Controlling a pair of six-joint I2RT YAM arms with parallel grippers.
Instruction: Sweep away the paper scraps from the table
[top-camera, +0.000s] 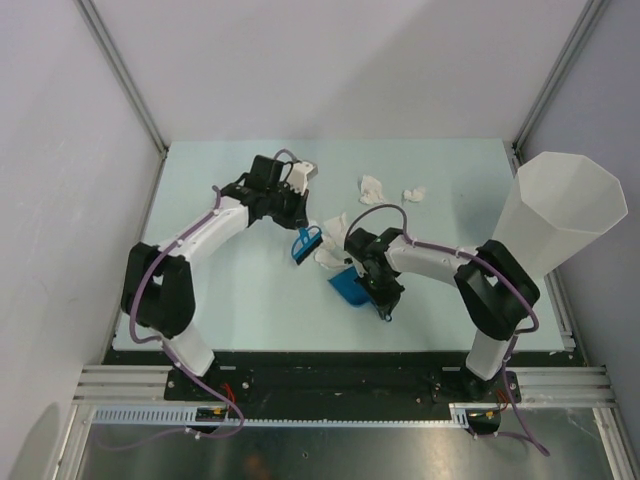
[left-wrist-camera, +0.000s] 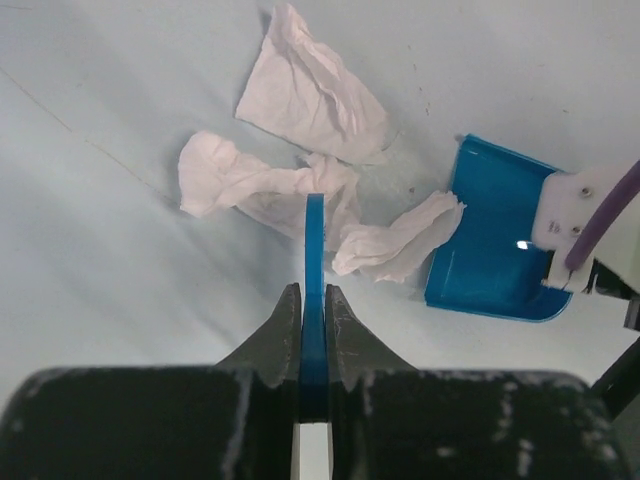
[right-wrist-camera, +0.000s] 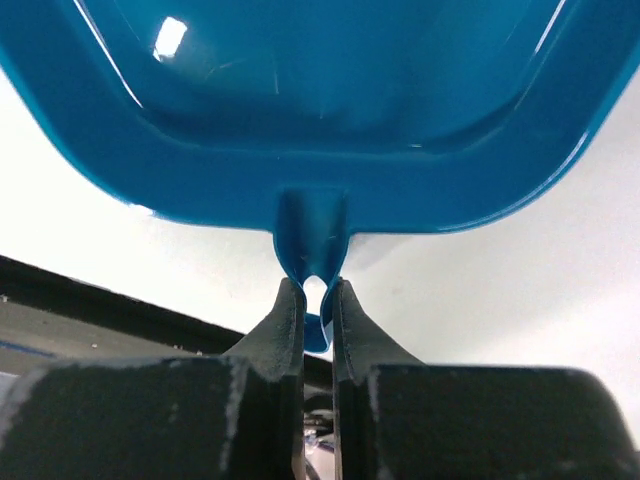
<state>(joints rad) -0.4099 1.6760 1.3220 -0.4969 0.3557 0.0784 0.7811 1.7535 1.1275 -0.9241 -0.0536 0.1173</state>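
Observation:
My left gripper (top-camera: 297, 220) (left-wrist-camera: 313, 296) is shut on the thin handle of a blue brush (top-camera: 305, 244) (left-wrist-camera: 315, 240), seen edge-on. Its tip hovers near crumpled white paper scraps (left-wrist-camera: 262, 181) on the mint-green table (top-camera: 230, 290); one flatter scrap (left-wrist-camera: 312, 95) lies beyond, another (left-wrist-camera: 395, 240) touches the mouth of the blue dustpan (left-wrist-camera: 495, 240). My right gripper (top-camera: 364, 272) (right-wrist-camera: 317, 290) is shut on the dustpan's handle (right-wrist-camera: 312, 235); the pan (top-camera: 350, 288) (right-wrist-camera: 320, 110) sits just right of the brush. In the top view, scraps lie by the brush (top-camera: 330, 256) and further back (top-camera: 372, 187) (top-camera: 413, 194).
A tall white faceted bin (top-camera: 560, 205) stands at the table's right edge, beside the right arm's elbow. Grey walls close off the left, back and right. A black and metal rail strip (top-camera: 340, 385) runs along the front.

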